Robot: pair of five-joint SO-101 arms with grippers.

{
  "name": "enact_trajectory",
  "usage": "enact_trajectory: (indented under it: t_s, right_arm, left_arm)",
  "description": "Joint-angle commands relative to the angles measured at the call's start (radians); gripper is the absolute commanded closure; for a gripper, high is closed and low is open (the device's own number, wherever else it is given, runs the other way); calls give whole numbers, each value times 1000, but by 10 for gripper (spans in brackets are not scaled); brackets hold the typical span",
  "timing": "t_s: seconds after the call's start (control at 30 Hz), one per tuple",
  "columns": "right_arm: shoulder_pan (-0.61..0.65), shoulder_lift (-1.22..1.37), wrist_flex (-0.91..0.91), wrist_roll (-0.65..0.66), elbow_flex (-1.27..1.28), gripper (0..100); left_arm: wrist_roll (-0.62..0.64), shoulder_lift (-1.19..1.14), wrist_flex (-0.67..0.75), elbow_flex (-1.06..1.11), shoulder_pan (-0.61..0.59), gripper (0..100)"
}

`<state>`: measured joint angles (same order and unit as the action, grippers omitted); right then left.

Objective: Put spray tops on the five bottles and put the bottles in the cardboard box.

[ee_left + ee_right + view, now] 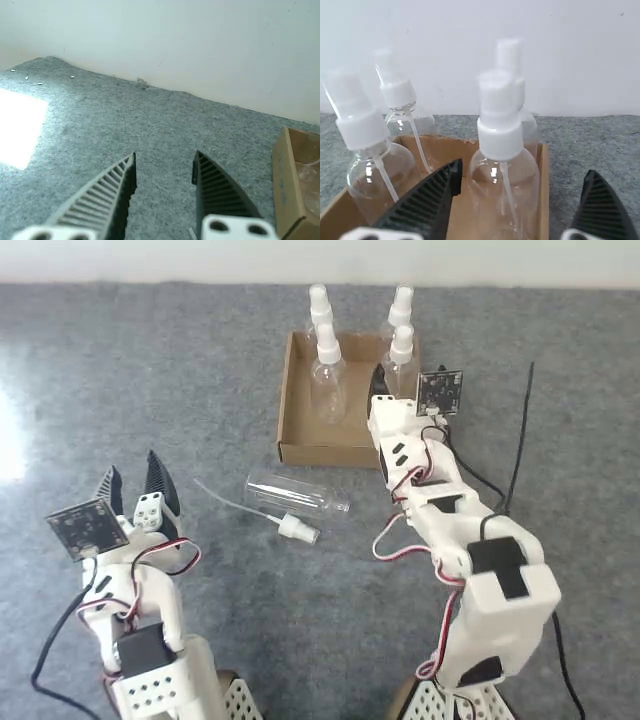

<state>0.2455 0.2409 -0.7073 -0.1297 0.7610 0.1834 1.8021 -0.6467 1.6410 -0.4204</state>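
The cardboard box [290, 400] holds four clear bottles with white spray tops, two on the left [328, 380] and two on the right [401, 352]. Two of them stand just behind the other two. A fifth bottle [300, 496] lies on the carpet without a top, and its loose spray top [298, 529] lies beside it. My right gripper [390, 382] [523, 170] is open over the box, with a finger on each side of the nearer bottle [502, 165]. My left gripper [135, 485] [165, 155] is open and holds nothing, left of the lying bottle.
Grey carpet covers the table up to a white wall. The box's near corner [292, 190] shows in the left wrist view. A black cable [520, 440] runs along the right arm's side.
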Motion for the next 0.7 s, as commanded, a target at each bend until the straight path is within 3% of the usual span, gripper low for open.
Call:
enact_trajectory:
  t_s: [0.0,0.67]
  right_arm:
    - [-15,-125,8,-8,26,665]
    - [-59,-446,10,-6,307,685]
  left_arm:
    - [-9,20,34,-8,-3,826]
    - [-9,20,34,-8,-6,826]
